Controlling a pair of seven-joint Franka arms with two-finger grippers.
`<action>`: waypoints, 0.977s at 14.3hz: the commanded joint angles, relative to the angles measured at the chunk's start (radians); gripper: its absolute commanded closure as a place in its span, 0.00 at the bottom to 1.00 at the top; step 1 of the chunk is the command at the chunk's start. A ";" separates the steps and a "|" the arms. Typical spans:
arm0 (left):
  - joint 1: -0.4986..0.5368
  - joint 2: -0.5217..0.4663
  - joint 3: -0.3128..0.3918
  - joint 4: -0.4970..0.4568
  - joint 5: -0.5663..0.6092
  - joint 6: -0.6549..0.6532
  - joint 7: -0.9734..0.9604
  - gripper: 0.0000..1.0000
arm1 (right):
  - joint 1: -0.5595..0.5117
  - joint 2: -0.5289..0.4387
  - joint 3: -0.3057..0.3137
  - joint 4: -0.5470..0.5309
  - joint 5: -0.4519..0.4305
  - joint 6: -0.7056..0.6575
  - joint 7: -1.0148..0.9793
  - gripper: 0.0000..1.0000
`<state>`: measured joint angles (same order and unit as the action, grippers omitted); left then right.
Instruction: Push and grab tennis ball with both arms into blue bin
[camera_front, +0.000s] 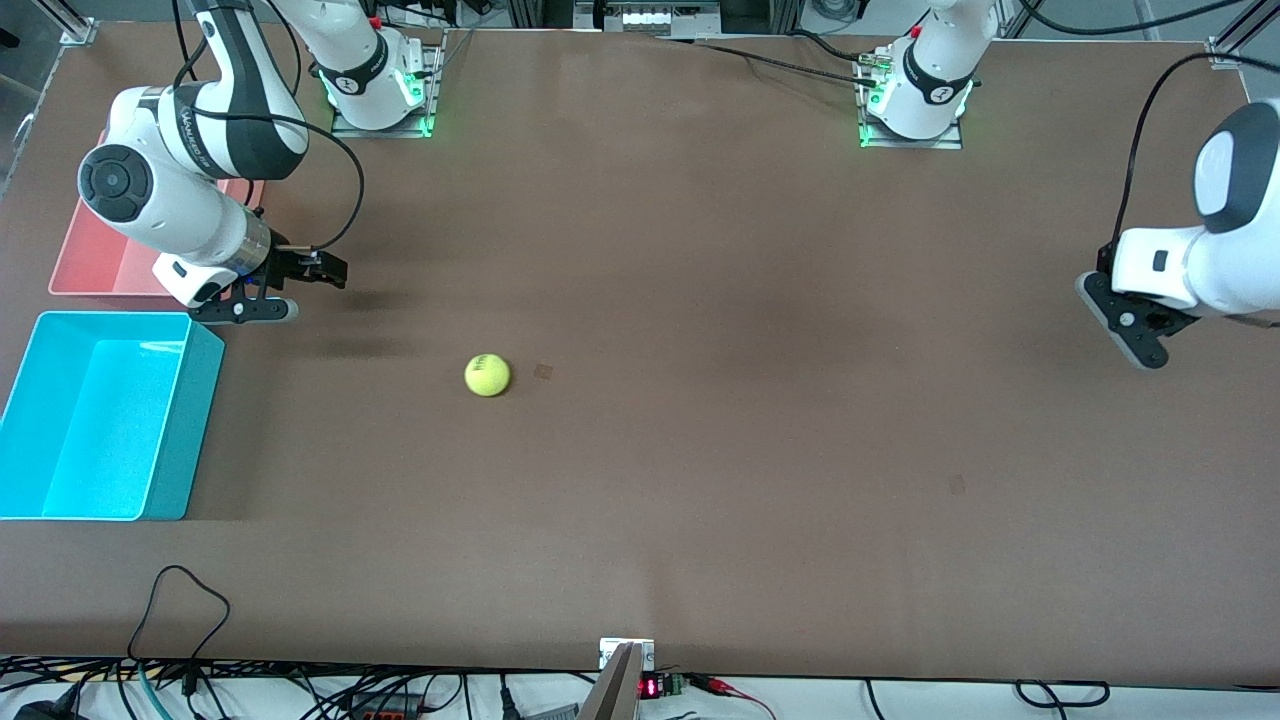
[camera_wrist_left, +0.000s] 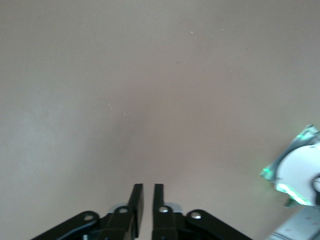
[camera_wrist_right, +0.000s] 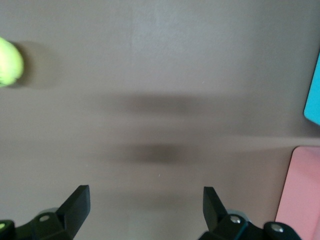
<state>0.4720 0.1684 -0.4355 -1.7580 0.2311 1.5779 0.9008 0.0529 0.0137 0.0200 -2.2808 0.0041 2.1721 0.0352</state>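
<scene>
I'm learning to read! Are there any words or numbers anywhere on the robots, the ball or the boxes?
Right arm: grey lettering along its white link, too small to read.
Tennis ball: a dark mark, too blurred to read.
Both arm bases: a round dark emblem on each, not readable.
Small device at the table's edge: red lit digits, too small to read.
Blue bin and pink bin: no writing visible.

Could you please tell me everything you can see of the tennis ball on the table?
The tennis ball is a small, fuzzy yellow-green sphere with a dark printed mark on top. It rests on the bare brown table, roughly mid-table toward the right arm's end, between the arms, apart from the blue bin. Nothing touches it; neither gripper is near. It also appears at the right wrist view's edge.
</scene>
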 joint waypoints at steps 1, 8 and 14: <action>-0.003 -0.004 -0.040 0.107 -0.003 -0.142 -0.120 0.00 | -0.013 -0.015 0.003 -0.026 -0.006 0.093 -0.018 0.00; -0.394 -0.078 0.319 0.176 -0.166 -0.197 -0.394 0.00 | -0.015 0.103 0.003 -0.011 -0.006 0.254 -0.037 0.00; -0.532 -0.147 0.443 0.101 -0.207 0.048 -0.923 0.00 | -0.016 0.222 0.003 0.070 -0.003 0.314 -0.037 0.00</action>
<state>-0.0115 0.0766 -0.0223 -1.5964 0.0404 1.5576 0.1638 0.0451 0.1829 0.0193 -2.2544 0.0040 2.4791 0.0195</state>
